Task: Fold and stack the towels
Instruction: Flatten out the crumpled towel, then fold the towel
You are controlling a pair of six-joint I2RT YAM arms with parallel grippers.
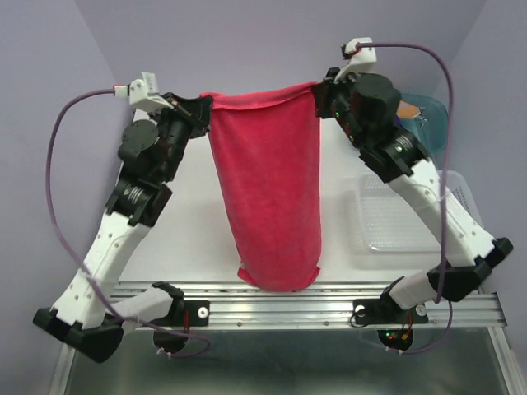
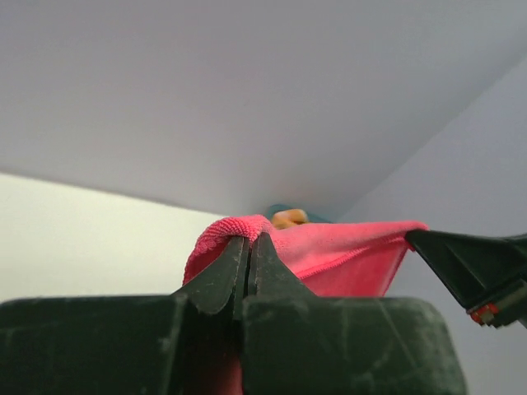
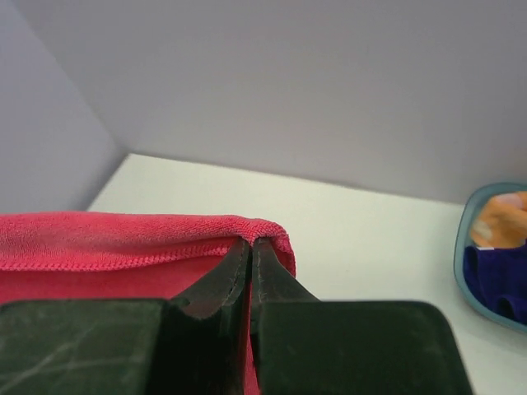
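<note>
The pink-red towel [image 1: 268, 189] hangs stretched between both grippers, raised above the table, its lower end reaching the table's near edge. My left gripper [image 1: 204, 105] is shut on its left top corner [image 2: 226, 230]. My right gripper [image 1: 321, 92] is shut on its right top corner [image 3: 263, 230]. The towel's top edge runs taut between them [image 2: 346, 243]. The dark purple towel [image 3: 502, 280] and the orange dotted towel [image 3: 498, 218] lie in a teal bin at the right; the orange one also peeks over the pink towel in the left wrist view [image 2: 288, 219].
A teal bin [image 1: 432, 123] stands at the back right behind my right arm. A clear plastic tray [image 1: 403, 214] lies on the table's right side. Purple walls close the back and sides. A metal rail [image 1: 313, 309] runs along the near edge.
</note>
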